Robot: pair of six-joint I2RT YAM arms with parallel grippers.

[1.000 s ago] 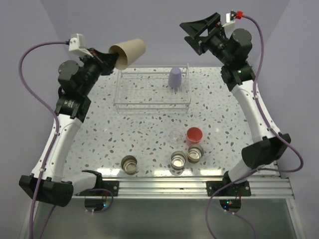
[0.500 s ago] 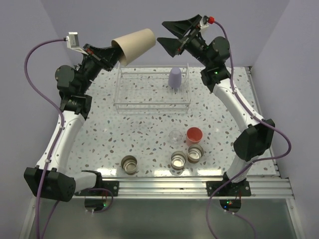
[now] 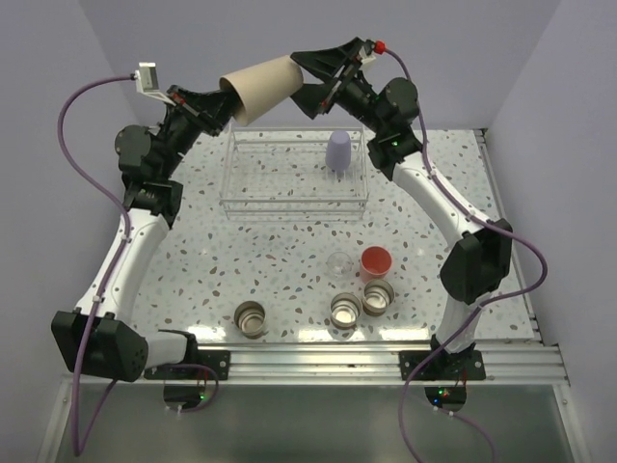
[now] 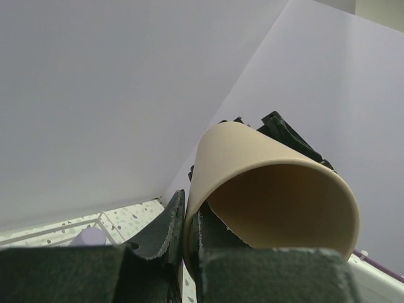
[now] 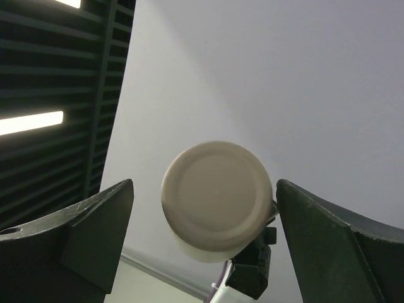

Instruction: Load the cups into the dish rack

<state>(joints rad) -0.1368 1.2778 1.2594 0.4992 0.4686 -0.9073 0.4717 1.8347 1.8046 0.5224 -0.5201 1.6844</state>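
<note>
My left gripper (image 3: 229, 102) is shut on the rim wall of the beige cup (image 3: 260, 87) and holds it on its side, high above the back left of the dish rack (image 3: 231, 183). In the left wrist view one finger (image 4: 161, 233) is outside the beige cup (image 4: 271, 189) and one inside. My right gripper (image 3: 300, 82) is open, its fingers on either side of the cup's base. The right wrist view shows that base (image 5: 216, 196) between the open fingers (image 5: 95, 233). A lavender cup (image 3: 339, 149) stands upside down in the rack.
On the table near the front stand a red-pink cup (image 3: 376, 260), a clear cup (image 3: 338, 262) and three silvery-rimmed cups (image 3: 252, 316) (image 3: 346, 309) (image 3: 379, 297). The arms' bases and a metal rail (image 3: 318, 362) lie along the near edge.
My right gripper has swung left and now brackets the beige cup's base. My left gripper has lifted the cup and carried it slightly right.
</note>
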